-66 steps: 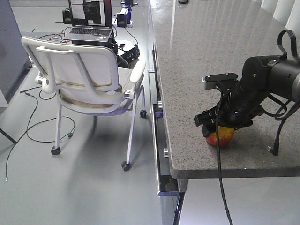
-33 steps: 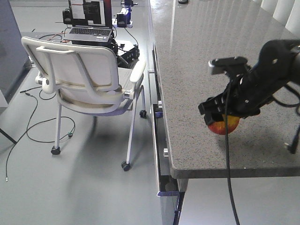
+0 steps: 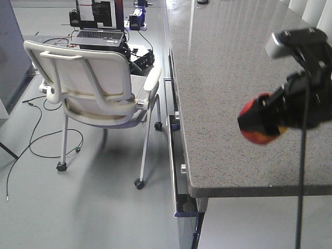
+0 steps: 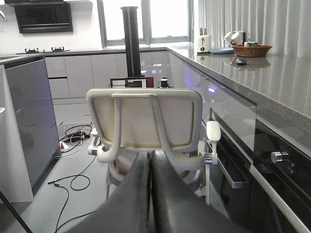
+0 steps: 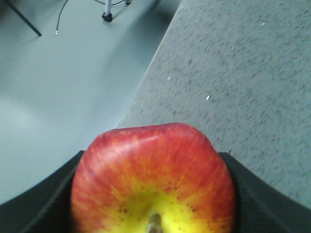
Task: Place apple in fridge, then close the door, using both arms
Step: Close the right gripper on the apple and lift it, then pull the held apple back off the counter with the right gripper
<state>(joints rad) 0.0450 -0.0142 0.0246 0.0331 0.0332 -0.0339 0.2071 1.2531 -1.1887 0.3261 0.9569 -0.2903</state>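
Apple (image 5: 153, 184) sits clamped between the dark fingers (image 5: 46, 194) of the right gripper (image 3: 270, 115), stem end toward the wrist camera; the right arm (image 3: 314, 98) reaches in from the right side, holding the fruit in the air over the edge of the grey speckled counter (image 3: 223, 78); the left gripper (image 4: 149, 160) has its two fingers pressed flat together with nothing between them, pointing level at the back of the white chair (image 4: 146, 116).
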